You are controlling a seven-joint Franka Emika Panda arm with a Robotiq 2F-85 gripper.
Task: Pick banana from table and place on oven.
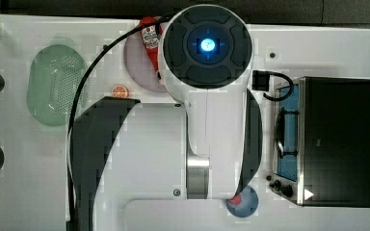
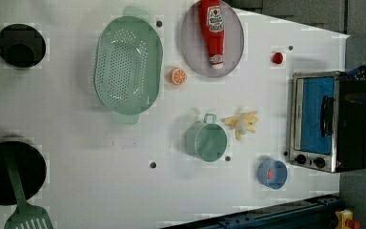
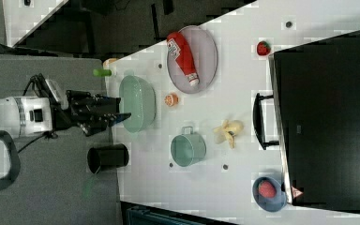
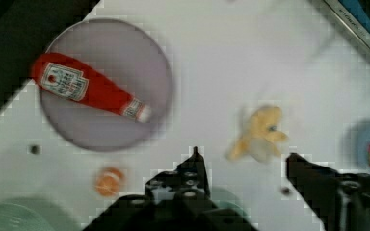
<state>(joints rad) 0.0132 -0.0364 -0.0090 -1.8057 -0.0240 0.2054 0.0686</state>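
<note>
Gripper (image 4: 243, 159): jaws apart, holding nothing, high above the table (image 2: 100, 157).
Banana (image 2: 242, 124): centre-right of the left view, between mug (image 2: 206, 140) and oven (image 2: 331, 121).
Risk: its splayed peel could slip from the fingers; the close mug could be bumped.
</note>
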